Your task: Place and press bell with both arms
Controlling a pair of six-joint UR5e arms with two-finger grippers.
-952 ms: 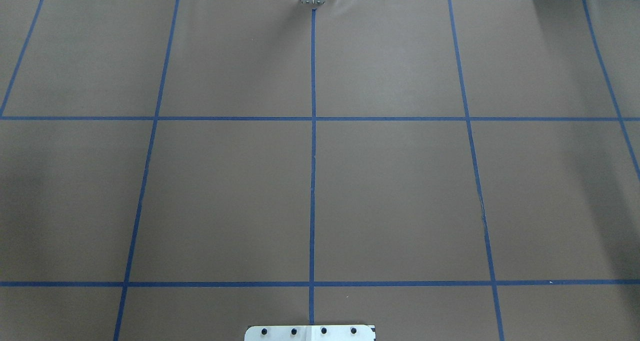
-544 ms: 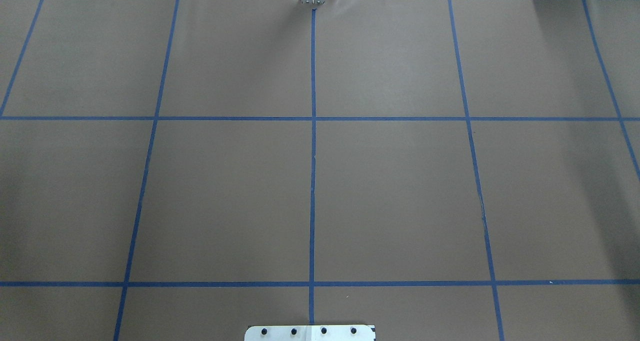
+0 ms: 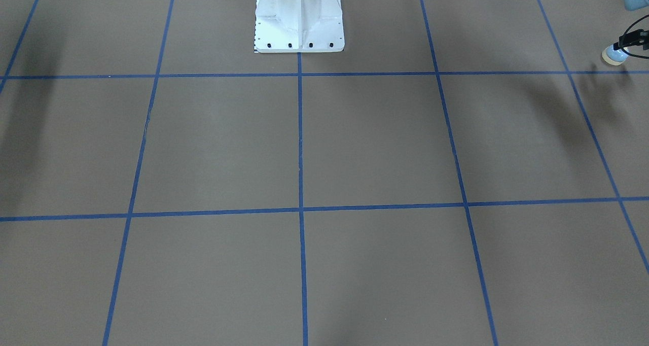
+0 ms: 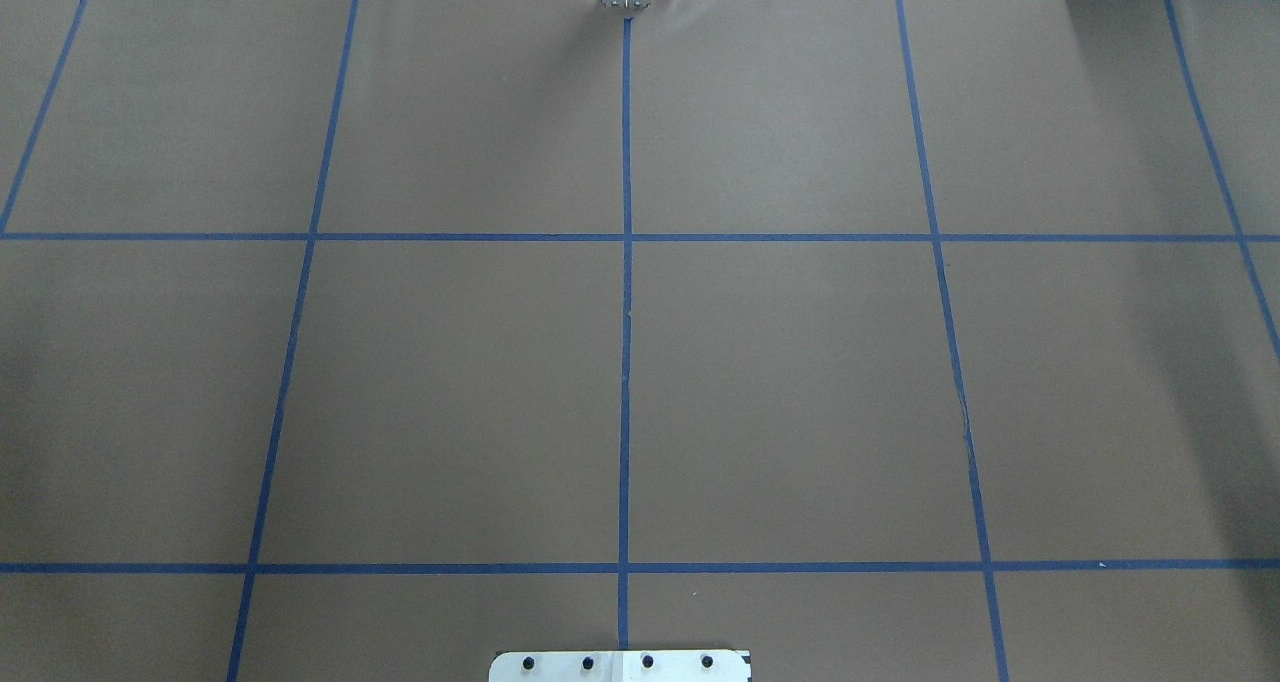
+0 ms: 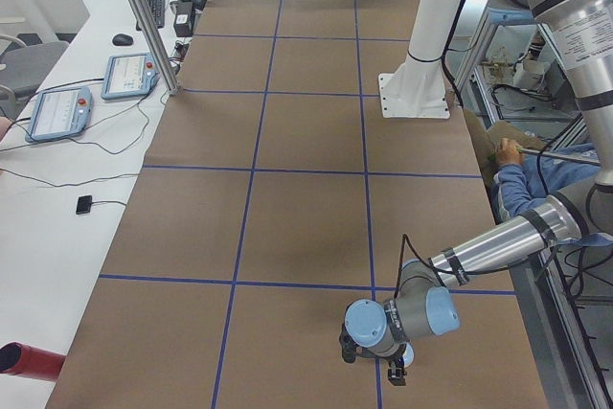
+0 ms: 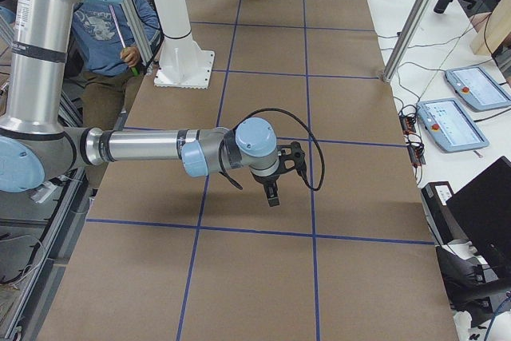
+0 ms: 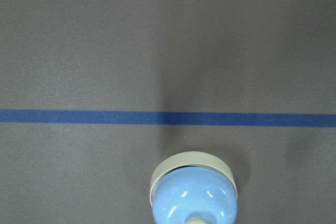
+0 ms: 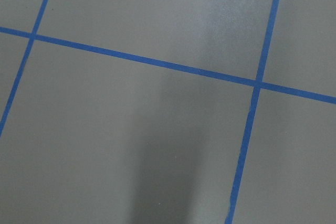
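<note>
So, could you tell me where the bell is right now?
In the front-facing view the bell is at the far right edge, on the robot's left, by the left tool, beside a blue tape line.

This is a robotics lab. The long worktop is covered by a brown paper sheet (image 4: 450,392) ruled into squares with blue tape lines (image 4: 626,362). A white metal pedestal (image 3: 299,16), bolted down through its flat plate, stands at the middle of the robot-side edge. Two arms of silver tubes with grey joints and light-blue caps reach over the sheet: the left arm (image 5: 498,246) near one end and the right arm (image 6: 144,148) near the other.

Along the opposite edge runs a white bench (image 5: 38,237). It carries a grey touch-screen control pendant with a red stop button (image 5: 131,76), a second pendant (image 5: 59,112), a black keyboard (image 5: 154,7), a black mouse (image 5: 122,39) and loose black cables (image 5: 57,179). A bare aluminium post (image 5: 144,16) rises at that edge. A person in a blue sweater (image 6: 112,21) is just behind the robot-side edge.
</note>
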